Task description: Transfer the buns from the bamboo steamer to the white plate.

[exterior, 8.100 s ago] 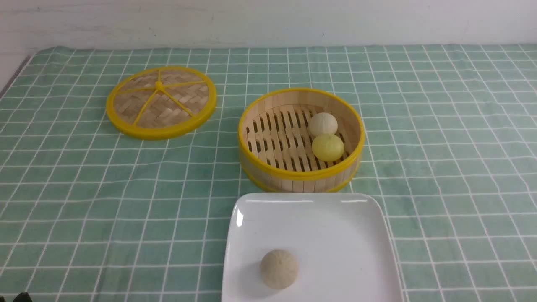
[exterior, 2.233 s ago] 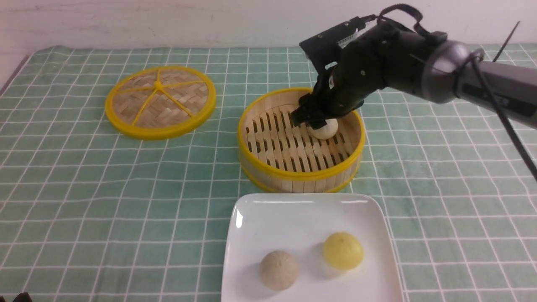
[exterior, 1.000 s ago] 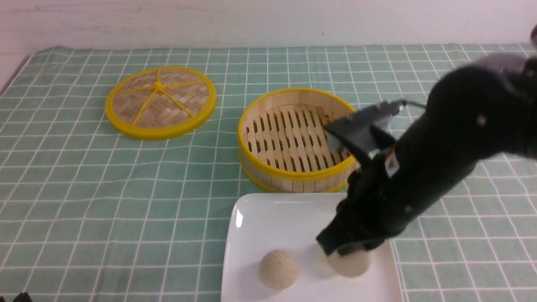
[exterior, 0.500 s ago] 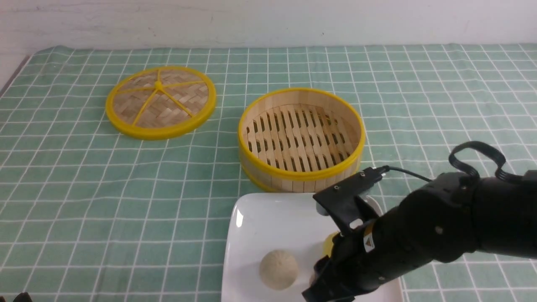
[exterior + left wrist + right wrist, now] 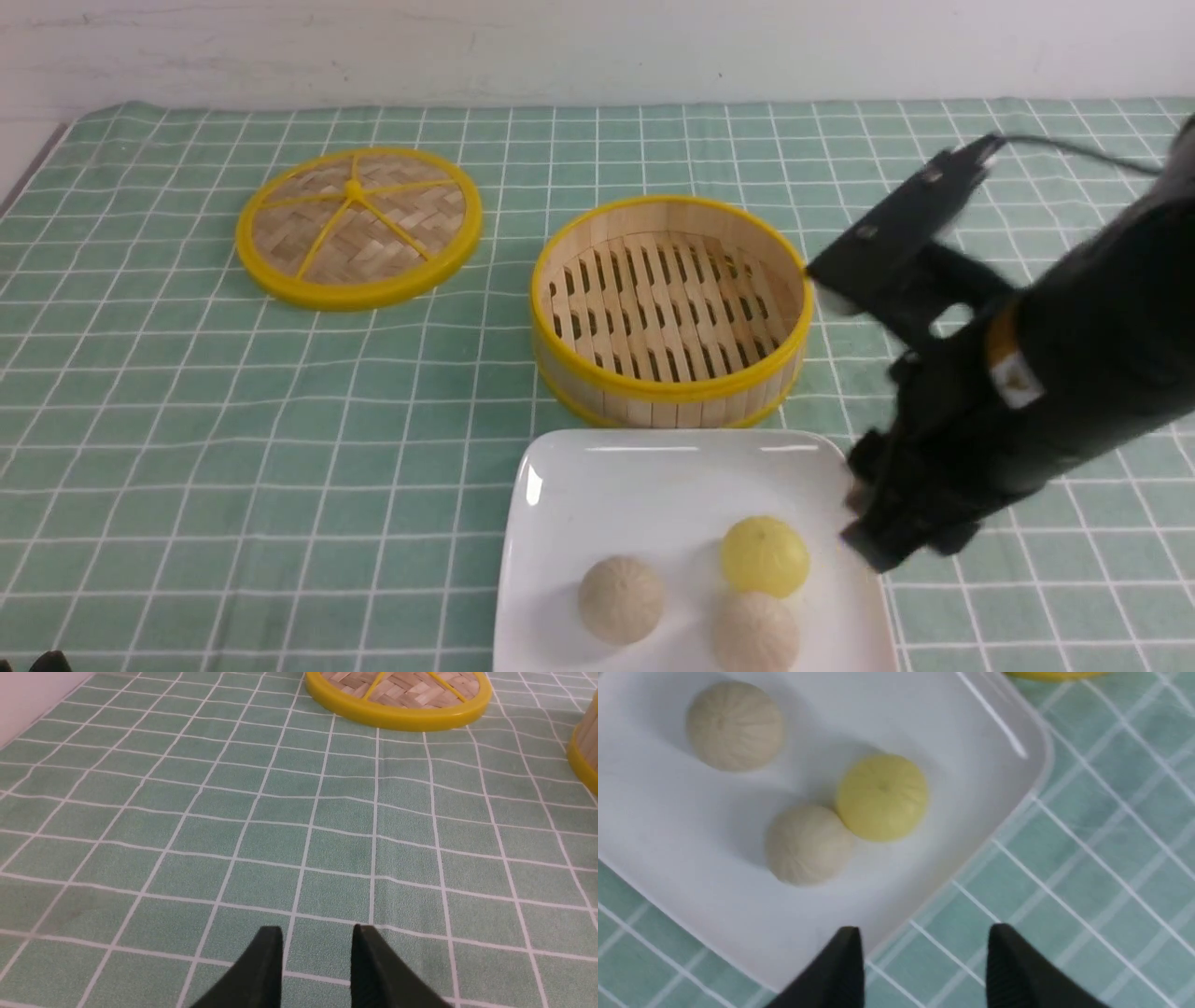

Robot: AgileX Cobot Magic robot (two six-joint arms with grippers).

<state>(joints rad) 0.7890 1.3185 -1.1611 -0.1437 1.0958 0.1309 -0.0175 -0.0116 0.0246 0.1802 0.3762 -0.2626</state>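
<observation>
The bamboo steamer [image 5: 667,308] stands with nothing in it behind the white plate [image 5: 607,485]. The pale yellow bun [image 5: 765,556] and the cream pleated bun [image 5: 754,633] lie touching on the plate's right half, also seen in the right wrist view as yellow bun [image 5: 882,797] and cream bun [image 5: 809,843]. My right gripper [image 5: 924,935] is open and holds nothing, raised over the plate's right edge [image 5: 1017,807]; in the front view the right gripper [image 5: 882,546] hangs just right of the plate. My left gripper [image 5: 317,933] hovers over bare cloth, its fingers a little apart, nothing between them.
A greyish-tan bun [image 5: 621,599] sits on the plate's left half. The woven lid [image 5: 358,227] lies flat at the back left. A green checked cloth [image 5: 280,448] covers the table. The right arm [image 5: 1055,373] reaches in from the right side.
The right gripper has let go of the cream bun on the plate beside the yellow one, then risen and drawn back to the right. The left arm is still.
</observation>
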